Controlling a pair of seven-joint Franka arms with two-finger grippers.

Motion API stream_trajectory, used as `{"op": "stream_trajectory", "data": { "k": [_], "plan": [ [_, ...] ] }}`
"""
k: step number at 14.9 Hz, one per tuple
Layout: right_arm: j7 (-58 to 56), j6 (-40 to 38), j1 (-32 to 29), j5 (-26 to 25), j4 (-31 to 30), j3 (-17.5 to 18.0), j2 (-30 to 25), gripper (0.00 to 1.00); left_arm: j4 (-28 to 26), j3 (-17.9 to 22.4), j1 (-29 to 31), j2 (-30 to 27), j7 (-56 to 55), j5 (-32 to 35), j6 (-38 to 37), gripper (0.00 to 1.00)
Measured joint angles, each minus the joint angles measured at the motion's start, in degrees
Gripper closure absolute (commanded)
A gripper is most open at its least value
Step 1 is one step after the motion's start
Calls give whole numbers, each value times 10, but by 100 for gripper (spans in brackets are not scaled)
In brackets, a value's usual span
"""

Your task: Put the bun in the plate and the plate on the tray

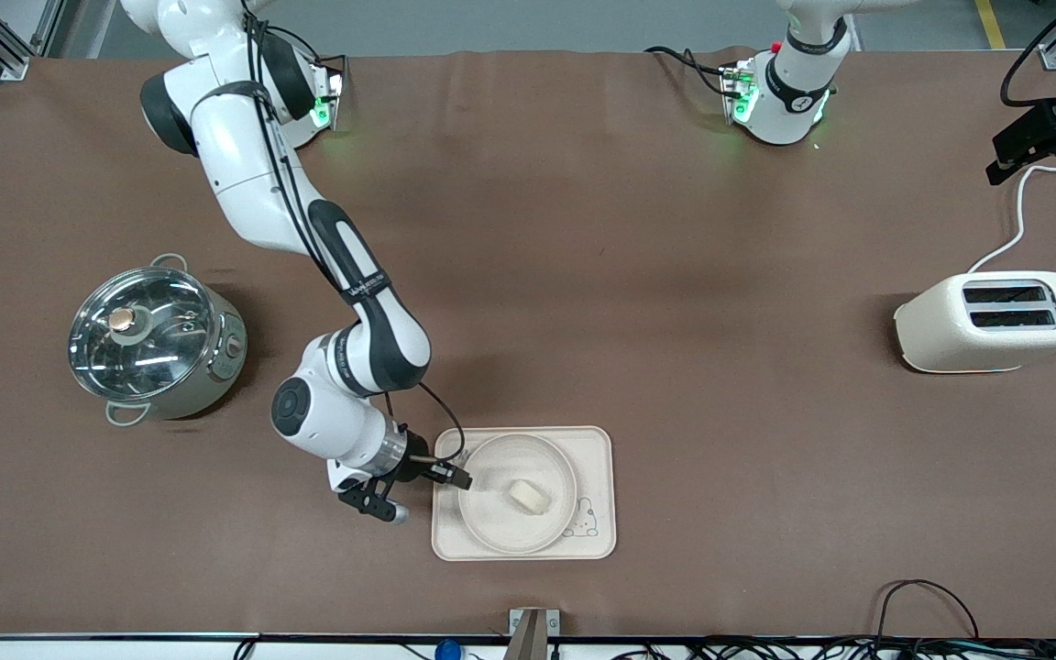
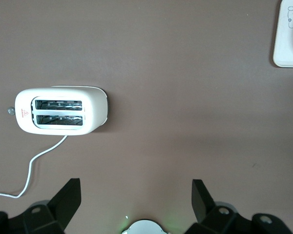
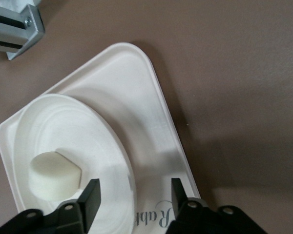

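Note:
The bun [image 1: 530, 496] lies in the round plate [image 1: 500, 527], and the plate sits on the Rabbit tray [image 1: 596, 458] near the table's front edge. In the right wrist view the bun [image 3: 53, 175], plate [image 3: 78, 122] and tray [image 3: 146, 126] take up the left and middle of the frame. My right gripper [image 1: 456, 472] is open and empty, low over the plate's rim at the tray's end toward the right arm; in its wrist view [image 3: 135, 194] the jaws straddle the rim without gripping it. My left gripper [image 2: 136, 195] is open and empty, held high over bare table; the left arm waits by its base.
A white toaster [image 1: 994, 320] with its cord stands toward the left arm's end; it also shows in the left wrist view [image 2: 61, 110]. A lidded steel pot [image 1: 154, 341] stands toward the right arm's end.

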Motion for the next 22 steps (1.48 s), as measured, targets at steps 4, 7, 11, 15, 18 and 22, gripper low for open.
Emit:
{"op": "stream_trajectory", "data": {
  "k": [4, 7, 11, 15, 18, 22],
  "plan": [
    [-1, -35, -14, -10, -7, -3, -47, 0, 0, 0, 0, 0, 0, 0, 0, 0],
    [-28, -97, -47, -13, -40, -6, -107, 0, 0, 0, 0, 0, 0, 0, 0, 0],
    [-72, -251, -110, -50, -66, -8, -195, 0, 1, 0, 0, 0, 0, 0, 1, 0],
    [-96, -318, -130, -151, -136, -7, -314, 0, 1, 0, 0, 0, 0, 0, 9, 0],
    [-155, -363, -161, -186, -196, -9, -402, 0, 1, 0, 0, 1, -2, 0, 9, 0],
    [-182, -426, -207, -260, -250, -9, -501, 0, 0, 0, 0, 2, -2, 0, 9, 0]
  ]
}}
